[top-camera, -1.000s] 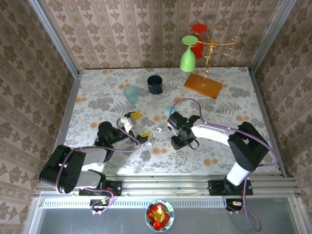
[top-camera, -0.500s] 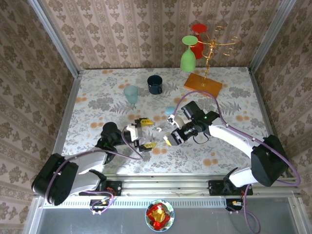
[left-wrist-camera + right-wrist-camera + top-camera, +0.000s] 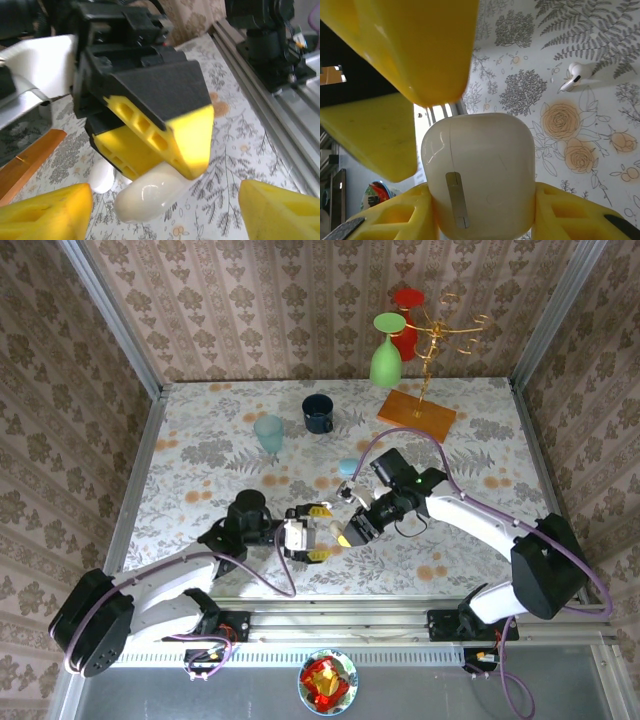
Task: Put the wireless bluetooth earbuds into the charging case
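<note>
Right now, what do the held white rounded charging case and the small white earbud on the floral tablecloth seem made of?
White rounded charging case: likely hard glossy plastic, given its smooth, softly reflecting shell; the hinge strip looks like brushed metal. Small white earbud: probably the same glossy plastic, by its shine, though too small to be sure.

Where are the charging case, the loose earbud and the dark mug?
charging case (image 3: pixel 490 170): right wrist view, white shell beside the hinge strip.
earbud (image 3: pixel 579 71): right wrist view, its rounded head.
dark mug (image 3: pixel 318 414): top external view, its open mouth.
</note>
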You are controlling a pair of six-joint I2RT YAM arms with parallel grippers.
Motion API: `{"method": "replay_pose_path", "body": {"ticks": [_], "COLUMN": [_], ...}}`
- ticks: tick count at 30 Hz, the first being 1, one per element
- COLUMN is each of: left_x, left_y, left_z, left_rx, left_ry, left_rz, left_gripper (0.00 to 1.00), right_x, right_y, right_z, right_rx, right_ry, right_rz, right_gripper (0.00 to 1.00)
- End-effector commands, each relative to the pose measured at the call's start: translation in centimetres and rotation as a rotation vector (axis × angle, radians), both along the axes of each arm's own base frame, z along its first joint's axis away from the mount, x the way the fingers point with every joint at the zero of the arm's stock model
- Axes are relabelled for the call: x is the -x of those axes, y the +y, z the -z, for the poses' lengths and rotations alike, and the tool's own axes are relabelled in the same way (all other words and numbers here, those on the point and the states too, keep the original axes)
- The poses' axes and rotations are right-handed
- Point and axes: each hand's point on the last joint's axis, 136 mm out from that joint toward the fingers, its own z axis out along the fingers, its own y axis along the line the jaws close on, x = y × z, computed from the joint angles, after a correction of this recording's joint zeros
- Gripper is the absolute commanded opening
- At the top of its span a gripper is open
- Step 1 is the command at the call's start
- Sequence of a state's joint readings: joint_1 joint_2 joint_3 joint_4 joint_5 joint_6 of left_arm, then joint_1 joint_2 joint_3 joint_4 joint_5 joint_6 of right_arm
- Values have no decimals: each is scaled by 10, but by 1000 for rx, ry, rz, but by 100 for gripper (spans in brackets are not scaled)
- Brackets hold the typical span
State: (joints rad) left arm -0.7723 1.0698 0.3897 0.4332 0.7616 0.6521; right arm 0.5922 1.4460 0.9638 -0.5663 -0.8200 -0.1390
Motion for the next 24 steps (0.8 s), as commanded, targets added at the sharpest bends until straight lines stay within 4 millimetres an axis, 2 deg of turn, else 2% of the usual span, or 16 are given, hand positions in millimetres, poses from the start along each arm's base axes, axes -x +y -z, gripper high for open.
{"method": "replay_pose_path", "body": {"ticks": [1,8,15,24], "left_x": [1,-5,-7,-6], "left_y": [-4,-13,-22,-24], "left_z": [-1,8,13,13], "left_rx": [-30,-52,-72,-82], "left_ry": [-88,-187,-202,-176], "left_rz": [18,-10,-2,-4], "left_gripper": [70,61,53,26], "right_x": [3,5,5,5], "right_y": [7,10,12,11], "right_z": [-13,-14,-15,-9], "right_rx": [-59,-70,-84,-70], "right_ry": [12,34,42,57], "right_rz": [-56,-63,-65,-58], "right_gripper": [30,30,31,32]}}
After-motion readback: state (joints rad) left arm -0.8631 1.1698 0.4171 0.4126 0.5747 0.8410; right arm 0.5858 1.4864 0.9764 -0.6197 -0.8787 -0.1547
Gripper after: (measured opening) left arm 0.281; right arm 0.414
